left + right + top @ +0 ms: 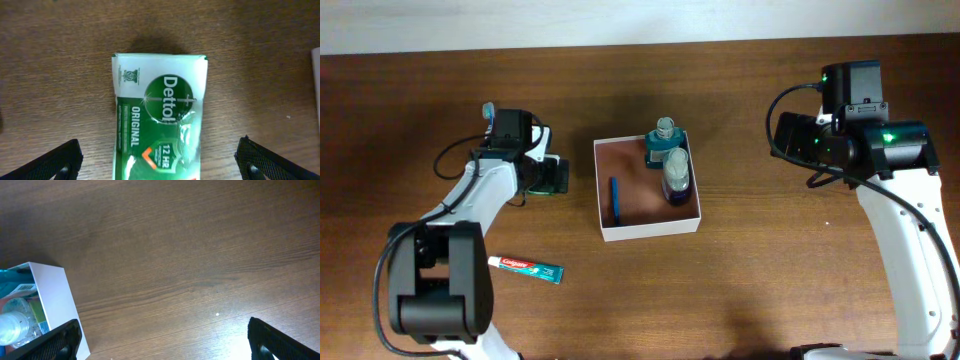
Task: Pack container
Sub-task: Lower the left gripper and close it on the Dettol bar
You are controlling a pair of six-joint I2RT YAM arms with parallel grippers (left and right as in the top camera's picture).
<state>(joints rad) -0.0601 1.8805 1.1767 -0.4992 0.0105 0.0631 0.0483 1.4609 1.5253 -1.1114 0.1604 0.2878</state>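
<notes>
The left fingers (56, 162) are spread wide and hold nothing. They stand on either side of a green Dettol soap packet (160, 115) that lies flat on the wooden table (260, 60). So the left gripper (159, 146) is released and straddles the packet across its short width. The right gripper (162, 341) is also released, with only bare wood under it, off to the right of the container (652, 228).

The container sits mid-table, and the soap is near its left wall. Two bottles fill its far right corner, a teal-capped one (663, 140) and a clear one (677, 180). A slim blue item (616, 198) lies along the left side, and I cannot tell what it is. A Colgate tube (526, 267) waits on the table, nearer and to the left.

My main worry is the wrapper. It looks glossy and loose, so I judge the pads could pinch film rather than the bar, and the packet could slide or swing out. The packet is also low. If I come down too far the tips scrape the wood, and if I stop short they close above it.

The next risk is the thin white wall. A low carry could clip it and shove the light box. Most of the floor is free, but a careless drop could land the soap on the blue item or knock a bottle.
</notes>
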